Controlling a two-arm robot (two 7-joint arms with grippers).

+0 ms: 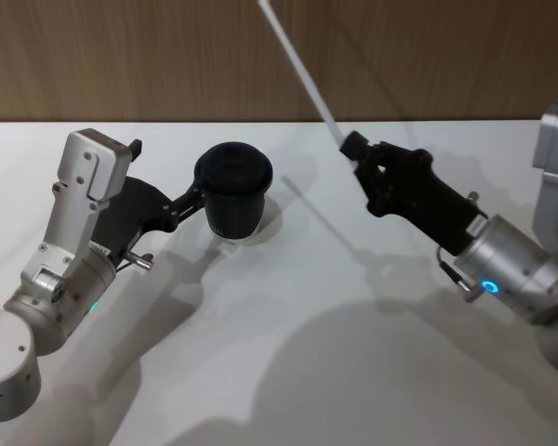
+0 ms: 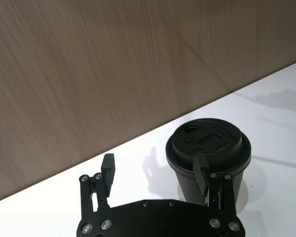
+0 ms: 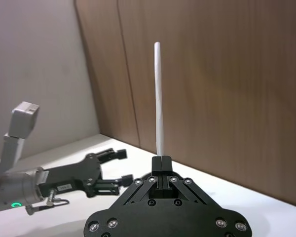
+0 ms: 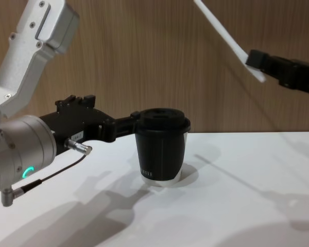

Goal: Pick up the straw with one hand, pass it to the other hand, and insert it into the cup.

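Table [image 1: 288, 372] fills the lower half of the head view, white and crossed by the arms' shadows. At the lower left of the chest view a silver wrist shows a green ring [image 4: 26, 172], with a thin dark cable [image 4: 51, 175] looping under it.

From that wrist the left gripper [image 2: 154, 168] reaches toward frame centre with its fingers spread wide. One finger [image 2: 202, 177] overlaps the cup in view without touching it; the other stands clear of it. A small white label [image 4: 76, 136] sits on the gripper body, its print too small to read.

The cup [image 4: 160, 146] stands upright on the table, left of centre in the head view. It is black with a domed lid, and the white lettering [image 4: 147, 171] low on its wall cannot be read.

At the upper right of the chest view the right gripper [image 3: 162, 159] is clamped on the straw [image 3: 159, 98] near its lower end. Its wrist glows with a blue ring [image 1: 488, 286]. The straw slants up and left to the top edge, in the air, well apart from the cup.

A wood-grain wall [image 1: 121, 56] closes the back.
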